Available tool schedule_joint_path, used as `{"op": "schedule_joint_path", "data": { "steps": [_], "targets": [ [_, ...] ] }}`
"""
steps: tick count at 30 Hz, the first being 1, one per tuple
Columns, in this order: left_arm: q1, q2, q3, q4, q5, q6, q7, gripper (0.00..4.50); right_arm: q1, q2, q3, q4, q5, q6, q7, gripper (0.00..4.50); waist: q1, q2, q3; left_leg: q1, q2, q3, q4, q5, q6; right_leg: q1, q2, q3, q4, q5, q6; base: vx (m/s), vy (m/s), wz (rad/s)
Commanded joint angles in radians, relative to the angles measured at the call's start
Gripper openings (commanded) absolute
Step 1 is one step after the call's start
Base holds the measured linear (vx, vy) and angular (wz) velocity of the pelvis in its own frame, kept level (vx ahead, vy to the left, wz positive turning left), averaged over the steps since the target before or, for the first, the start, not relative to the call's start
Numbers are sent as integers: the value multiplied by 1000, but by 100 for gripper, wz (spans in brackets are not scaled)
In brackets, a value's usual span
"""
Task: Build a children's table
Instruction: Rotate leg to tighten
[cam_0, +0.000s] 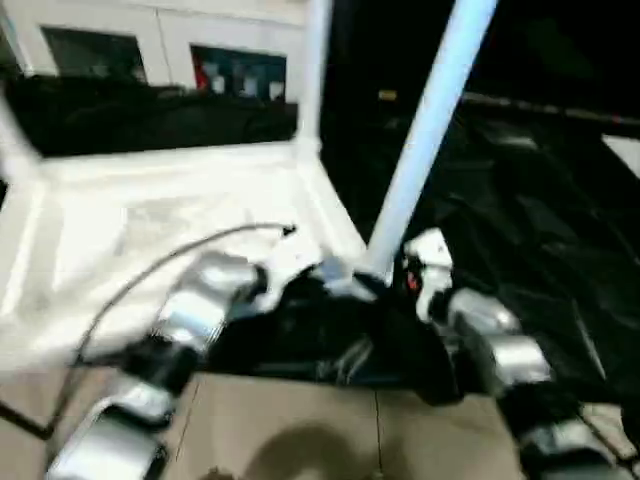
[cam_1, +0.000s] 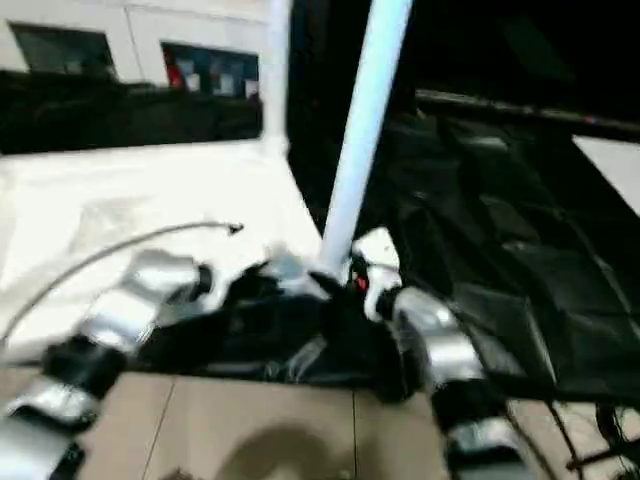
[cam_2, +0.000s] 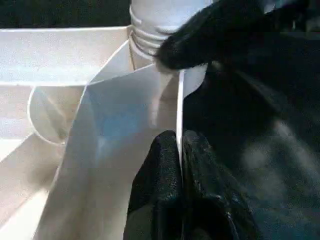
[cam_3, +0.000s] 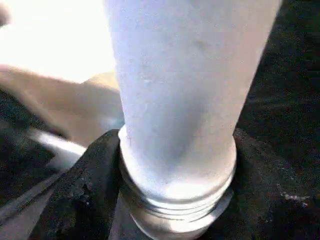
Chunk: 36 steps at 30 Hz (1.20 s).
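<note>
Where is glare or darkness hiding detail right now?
Left eye view: the tabletop glares white, ribs hardly readable; right eye view: the black drape swallows detail; right wrist view: blown-out patch behind the leg; left wrist view: dark beside the left hand.

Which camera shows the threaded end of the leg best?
The right wrist view: the leg fills it, thread rings sharp between the right gripper fingers. The left wrist view shows only a slice; the eye views hide it behind the arms.

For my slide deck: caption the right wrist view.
Right gripper shut around the threaded base of a white table leg, its black fingers flanking the tube.
</note>
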Motion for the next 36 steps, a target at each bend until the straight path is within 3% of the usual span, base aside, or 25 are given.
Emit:
{"op": "schedule_joint_path", "data": {
  "steps": [1, 5, 8, 10, 11, 13, 15, 16, 21, 24, 27, 34, 36],
  "targets": [
    [2, -40, 51, 65, -22, -6, 126, 0, -1, 27, -1, 33, -5, 18, -68, 276, 6, -10, -61, 0, -8, 7, -65, -213, 9, 38, -61, 34, -93, -317, -147, 0, 0, 0],
    [-49, -109, 52, 149, -19, -45, 209, 0, -43, 121, 16, 87, -27, -15, -165, 276, 5, -10, -60, 0, -11, 5, -67, -242, 8, 35, -62, 34, -98, -344, -128, 0, 0, 0],
    [-68, -127, 36, 185, -6, -80, 203, 0, -70, 132, 73, 115, -85, -80, -132, 276, 5, -12, -60, -1, -11, 4, -67, -252, 17, 35, -64, 33, -101, -361, -117, 0, 0, 0],
    [-60, -111, 30, 173, -7, -91, 172, 0, -65, 126, 48, 94, -44, -71, -80, 276, 6, -16, -61, -4, -12, 4, -67, -249, 28, 37, -64, 31, -100, -360, -113, 0, 0, 0],
    [-57, -106, 29, 171, -9, -96, 160, 0, -63, 123, 39, 86, -32, -69, -62, 310, 7, -15, -61, -4, -12, 4, -67, -246, 31, 37, -64, 31, -99, -358, -113, 0, 0, 0],
    [-45, -78, 18, 157, -12, -116, 104, 0, -53, 88, 43, 65, -24, -72, 0, 345, 7, -15, -63, -8, -11, 3, -68, -231, 39, 39, -65, 30, -96, -335, -119, 0, 0, 0],
    [-30, -39, 3, 143, -16, -144, 37, 0, -38, 39, 62, 40, -28, -80, 75, 348, 10, -14, -64, -12, -10, 2, -67, -216, 51, 42, -65, 29, -95, -304, -126, 0, 0, 0],
    [-27, -26, 6, 142, -24, -151, 14, 0, -31, 17, 68, 30, -26, -78, 109, 358, 10, -19, -66, -15, -10, 5, -64, -200, 59, 44, -67, 30, -92, -279, -133, 0, 0, 0],
    [-8, 25, 6, 128, -60, -198, -114, 0, -11, -63, 82, 9, -34, -88, 215, 412, 9, -16, -66, -13, -8, 6, -66, -166, 64, 44, -67, 29, -87, -250, -154, 0, 0, 0],
    [18, 85, -1, 85, -102, -210, -271, 0, 5, -126, 79, -29, -2, -76, 328, 412, 10, -15, -66, -13, -6, 6, -65, -163, 69, 48, -67, 30, -82, -218, -170, 0, 0, 0],
    [24, 113, 4, 65, -125, -194, -330, 0, 9, -155, 72, -55, 16, -62, 385, 412, 16, -13, -65, -7, -4, 9, -65, -170, 79, 43, -66, 31, -81, -195, -190, 0, 0, 0],
    [24, 137, 5, 59, -149, -190, -392, 0, 12, -190, 96, -68, 16, -55, 474, 412, 25, -13, -64, -5, -4, 10, -67, -179, 63, 44, -67, 31, -79, -192, -196, 0, 0, 0],
    [25, 140, 5, 55, -152, -190, -400, 0, 13, -194, 101, -71, 21, -52, 492, 378, 26, -14, -65, -6, -4, 9, -66, -175, 62, 46, -68, 31, -79, -199, -191, 0, 0, 0]
  ]
}}
